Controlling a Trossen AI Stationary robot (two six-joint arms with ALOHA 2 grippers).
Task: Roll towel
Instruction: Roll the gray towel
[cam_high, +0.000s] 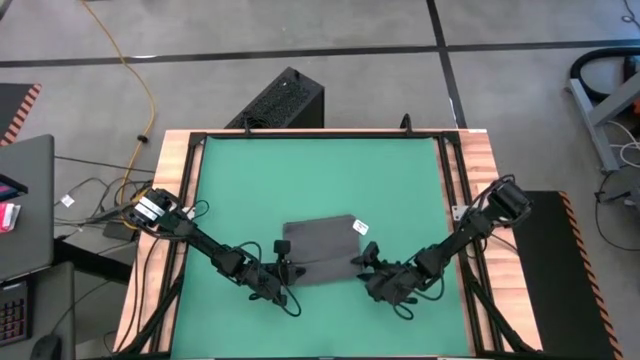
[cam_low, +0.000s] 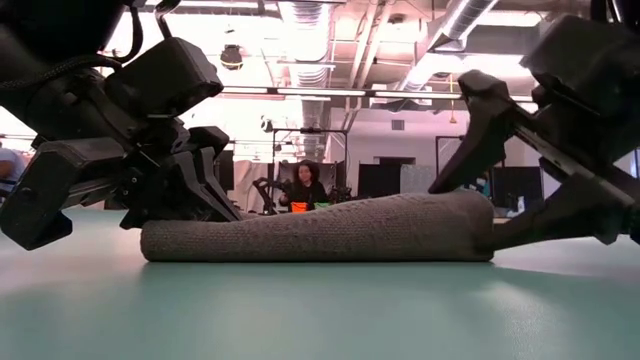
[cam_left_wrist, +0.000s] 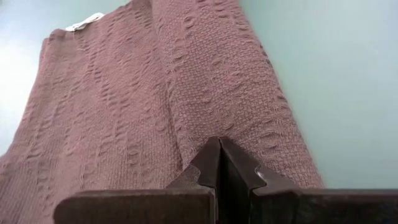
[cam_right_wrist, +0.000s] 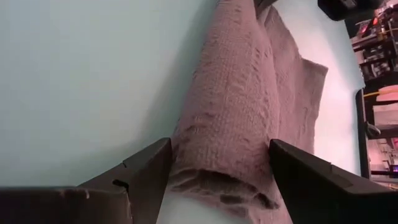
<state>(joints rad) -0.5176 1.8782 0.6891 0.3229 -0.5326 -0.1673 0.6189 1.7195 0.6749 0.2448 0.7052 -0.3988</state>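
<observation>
Rolling under way, judging by the thick roll along the near edge of the towel (cam_high: 322, 250), with a flat stretch left beyond it toward the far side of the green counter (cam_high: 310, 170). Roughly the first turns made; most of the cloth not yet taken up.

Left claw (cam_left_wrist: 219, 163) at the left end of the roll, clenched tip to tip with its point right at the cloth; impossible to tell whether any fabric is pinched between the tips. Right claw (cam_right_wrist: 217, 171) at the right end, released wide, its two fingers straddling the end of the roll without squeezing it.

Next move, by judgement: right claw closed on its end of the roll while the left stays put, so the roll can then track straight over the flat part toward the small white tag (cam_high: 361, 227) at the far right corner. Uneven pushing likely to cone the roll or let one end slacken.

Towel: dark grey, soft, loosely woven with a puckered, ribbed texture that shows clearly in both wrist views; thick enough to hold a rounded, sausage-like profile in the low view, tapering slightly lower toward one end. Counter surface: smooth, matte green, framed by a wooden edge. Claws: hard, dark, angular.
</observation>
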